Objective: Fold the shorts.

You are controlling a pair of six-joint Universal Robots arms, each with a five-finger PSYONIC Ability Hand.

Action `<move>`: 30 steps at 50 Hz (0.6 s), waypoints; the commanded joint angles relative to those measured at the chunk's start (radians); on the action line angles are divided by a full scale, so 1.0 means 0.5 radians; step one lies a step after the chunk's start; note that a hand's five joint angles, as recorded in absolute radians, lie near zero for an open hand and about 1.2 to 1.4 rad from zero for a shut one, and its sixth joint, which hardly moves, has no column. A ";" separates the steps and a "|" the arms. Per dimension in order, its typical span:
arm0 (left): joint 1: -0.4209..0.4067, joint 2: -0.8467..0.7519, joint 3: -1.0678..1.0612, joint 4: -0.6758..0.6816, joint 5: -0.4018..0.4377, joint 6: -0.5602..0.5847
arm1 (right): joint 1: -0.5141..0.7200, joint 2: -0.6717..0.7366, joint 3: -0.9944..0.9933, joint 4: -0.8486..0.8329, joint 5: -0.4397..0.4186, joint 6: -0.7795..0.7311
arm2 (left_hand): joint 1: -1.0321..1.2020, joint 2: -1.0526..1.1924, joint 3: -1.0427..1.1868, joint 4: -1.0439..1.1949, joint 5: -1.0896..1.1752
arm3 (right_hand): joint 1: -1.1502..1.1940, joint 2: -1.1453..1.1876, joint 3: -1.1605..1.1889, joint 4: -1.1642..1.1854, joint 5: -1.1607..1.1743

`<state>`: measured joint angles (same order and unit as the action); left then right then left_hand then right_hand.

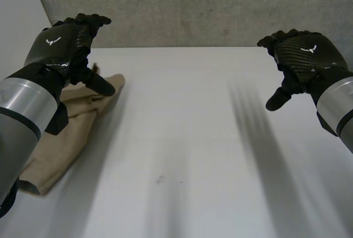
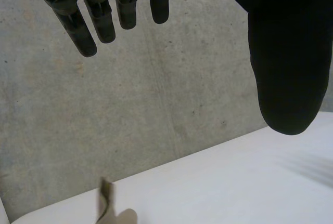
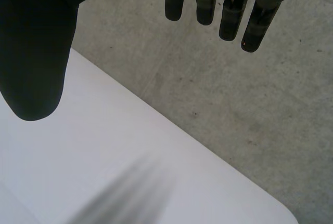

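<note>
The left hand (image 1: 62, 47) hangs above the surface (image 1: 193, 138), fingers relaxed and thumb apart, holding nothing, with the tan shorts (image 1: 77, 130) lying beneath it and partly under its forearm; the right hand (image 1: 306, 56), equally slack and empty, hovers well apart from them. No grasp is in hand yet, I judge, so next both hands must come down onto an edge of the cloth. The arm hides much of the shorts, so how far they are folded is unclear.

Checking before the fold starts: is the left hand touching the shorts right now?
Apart. The left wrist view shows the left hand open and empty, with concrete wall between its fingertips and the shorts.
</note>
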<state>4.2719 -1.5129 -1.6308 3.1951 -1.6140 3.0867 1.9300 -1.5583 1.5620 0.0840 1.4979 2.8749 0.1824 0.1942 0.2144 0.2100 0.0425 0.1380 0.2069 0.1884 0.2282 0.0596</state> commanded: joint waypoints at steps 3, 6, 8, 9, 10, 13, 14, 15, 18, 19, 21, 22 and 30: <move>0.059 -0.024 0.016 -0.003 0.000 0.039 | -0.010 0.003 0.045 -0.005 0.002 -0.013 | 0.027 0.003 -0.037 -0.028 -0.042 | 0.073 -0.065 -0.028 -0.107 -0.119; 0.138 -0.063 0.013 -0.006 0.003 0.122 | -0.010 0.006 0.045 -0.005 0.002 -0.040 | 0.039 0.015 -0.025 -0.017 -0.031 | 0.073 -0.065 -0.028 -0.107 -0.119; 0.264 -0.161 0.009 -0.012 0.003 0.250 | -0.010 0.009 0.051 -0.005 0.002 -0.077 | 0.062 0.038 -0.002 0.007 -0.007 | 0.073 -0.065 -0.028 -0.107 -0.119; 0.301 -0.201 0.006 -0.018 0.003 0.300 | -0.010 0.009 0.054 -0.005 0.002 -0.089 | 0.062 0.039 -0.002 0.007 -0.007 | 0.073 -0.065 -0.028 -0.107 -0.119; 0.338 -0.235 0.006 -0.021 0.000 0.346 | -0.010 0.009 0.058 -0.005 0.002 -0.102 | 0.062 0.039 -0.002 0.007 -0.007 | 0.073 -0.065 -0.028 -0.107 -0.119; 0.454 -0.376 -0.003 -0.027 0.000 0.536 | -0.010 0.018 0.079 -0.008 0.008 -0.135 | 0.062 0.039 -0.002 0.007 -0.007 | 0.073 -0.065 -0.028 -0.107 -0.119; 0.476 -0.413 -0.003 -0.024 -0.003 0.579 | -0.010 0.021 0.082 -0.008 0.008 -0.141 | 0.062 0.039 -0.002 0.007 -0.007 | 0.073 -0.065 -0.028 -0.107 -0.119; 0.522 -0.489 0.003 -0.018 -0.003 0.652 | -0.010 0.027 0.082 -0.008 0.008 -0.148 | 0.062 0.039 -0.002 0.007 -0.007 | 0.073 -0.065 -0.028 -0.107 -0.119; 0.599 -0.606 0.031 -0.018 0.010 0.717 | -0.010 0.033 0.085 -0.008 0.008 -0.148 | 0.062 0.039 -0.002 0.007 -0.007 | 0.073 -0.065 -0.028 -0.107 -0.119; 0.641 -0.677 0.049 -0.012 0.016 0.748 | -0.007 0.042 0.085 -0.008 0.008 -0.148 | 0.062 0.039 -0.002 0.007 -0.007 | 0.073 -0.065 -0.028 -0.107 -0.119; 0.657 -0.744 0.089 -0.003 0.022 0.760 | -0.007 0.061 0.088 -0.008 0.008 -0.148 | 0.062 0.039 -0.002 0.007 -0.007 | 0.073 -0.065 -0.028 -0.107 -0.119; 0.660 -0.784 0.114 0.003 0.022 0.763 | -0.007 0.070 0.088 -0.008 0.008 -0.148 | 0.062 0.039 -0.002 0.007 -0.007 | 0.073 -0.065 -0.028 -0.107 -0.119; 0.682 -1.299 0.533 -0.018 -0.003 0.803 | 0.006 0.119 0.104 -0.024 0.008 -0.148 | 0.225 0.202 0.161 0.170 0.156 | 0.073 -0.065 -0.028 -0.107 -0.119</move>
<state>4.6093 -1.9850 -1.5211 3.1987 -1.6056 3.4798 1.9276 -1.5143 1.6094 0.0781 1.5018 2.7998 0.1838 0.1944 0.2144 0.2100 0.0425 0.1380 0.2069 0.1885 0.2282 0.0596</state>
